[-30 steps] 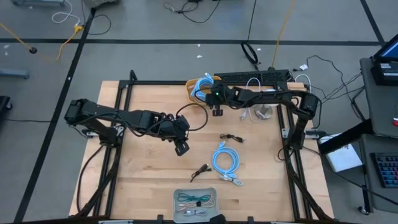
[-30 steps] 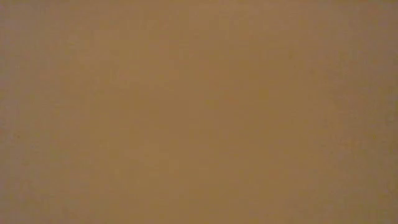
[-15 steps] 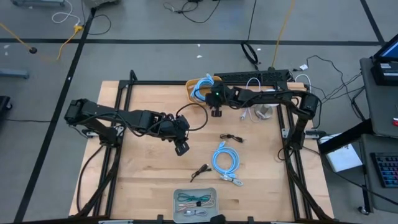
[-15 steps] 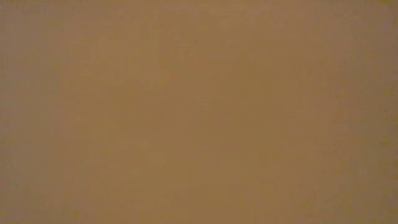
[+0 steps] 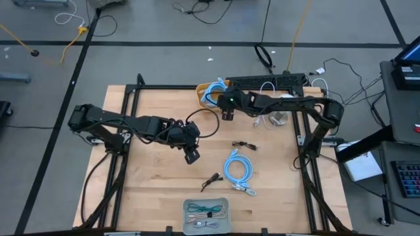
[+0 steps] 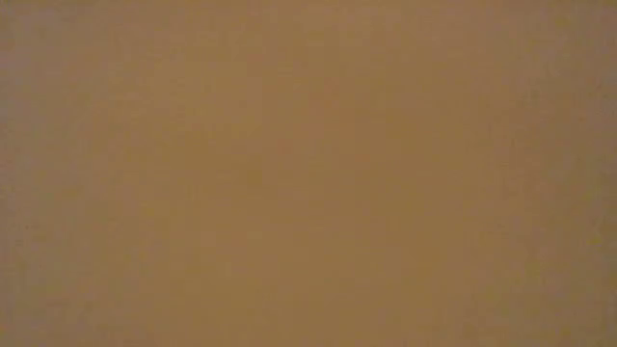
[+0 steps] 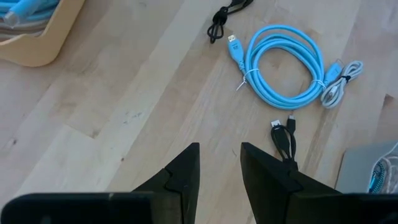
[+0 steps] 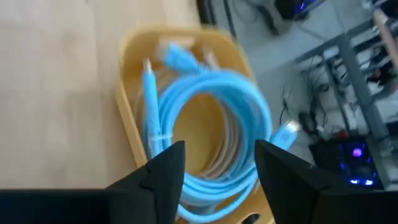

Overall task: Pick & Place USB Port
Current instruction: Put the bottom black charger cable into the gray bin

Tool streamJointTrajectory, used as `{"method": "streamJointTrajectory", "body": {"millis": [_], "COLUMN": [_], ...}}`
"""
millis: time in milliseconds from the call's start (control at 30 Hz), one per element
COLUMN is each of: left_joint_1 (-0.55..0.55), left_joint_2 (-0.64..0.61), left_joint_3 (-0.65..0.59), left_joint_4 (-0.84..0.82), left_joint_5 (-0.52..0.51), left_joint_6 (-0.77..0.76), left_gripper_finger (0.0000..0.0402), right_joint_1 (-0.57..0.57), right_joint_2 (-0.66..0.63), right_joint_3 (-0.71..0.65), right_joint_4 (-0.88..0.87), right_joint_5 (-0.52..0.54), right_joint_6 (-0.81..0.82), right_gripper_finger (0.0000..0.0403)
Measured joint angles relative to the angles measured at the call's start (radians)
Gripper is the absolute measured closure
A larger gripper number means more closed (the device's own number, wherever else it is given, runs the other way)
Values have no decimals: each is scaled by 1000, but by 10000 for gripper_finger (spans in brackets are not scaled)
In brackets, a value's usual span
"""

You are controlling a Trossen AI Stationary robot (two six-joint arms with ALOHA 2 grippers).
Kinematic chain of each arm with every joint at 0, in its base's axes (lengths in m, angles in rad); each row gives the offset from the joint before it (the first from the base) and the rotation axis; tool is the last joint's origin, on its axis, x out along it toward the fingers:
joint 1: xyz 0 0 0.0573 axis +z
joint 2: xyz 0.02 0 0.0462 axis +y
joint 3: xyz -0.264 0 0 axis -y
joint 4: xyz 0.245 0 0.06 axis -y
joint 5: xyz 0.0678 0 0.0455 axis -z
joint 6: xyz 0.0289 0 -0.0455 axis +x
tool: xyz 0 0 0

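A: Where is your right end effector sitting?

B: You are seeing it in the upper middle of the overhead frame, just beside the yellow bin, which is holding a coiled blue cable. In its wrist view its two fingers are standing apart with nothing between them, and the bin is lying beyond them.

A: And your left end effector?

B: You are looking at it near the centre of the desk, fingers partly apart and gripping nothing.

A: What is lying on the desk?

B: A blue USB cable coil is resting right of centre, a small black cable above it, another black cable to its left, and a grey tray at the bottom edge.
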Motion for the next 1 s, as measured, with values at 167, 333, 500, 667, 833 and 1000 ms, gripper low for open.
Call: {"method": "streamJointTrajectory", "body": {"millis": [167, 333, 500, 667, 833, 1000], "left_joint_1": [32, 76, 84, 48, 4, -24], "left_joint_2": [0, 0, 42, 132, 252, 348], "left_joint_3": [0, 0, -9, -53, -69, -56], "left_joint_4": [0, 0, -1, 15, 139, 212], "left_joint_5": [3, 75, 201, 270, 359, 459], "left_joint_6": [-2, -31, 6, 7, -5, -78], "left_gripper_finger": [282, 282, 282, 281, 278, 236], "right_joint_1": [75, 205, 375, 542, 661, 736], "right_joint_2": [-169, -364, -523, -629, -684, -679], "right_joint_3": [25, 62, 62, 62, 62, 62], "right_joint_4": [-103, -383, -638, -843, -957, -958], "right_joint_5": [33, -14, -120, -104, 15, 192], "right_joint_6": [177, 444, 687, 951, 1165, 1226], "right_gripper_finger": [196, 193, 197, 197, 199, 200]}}
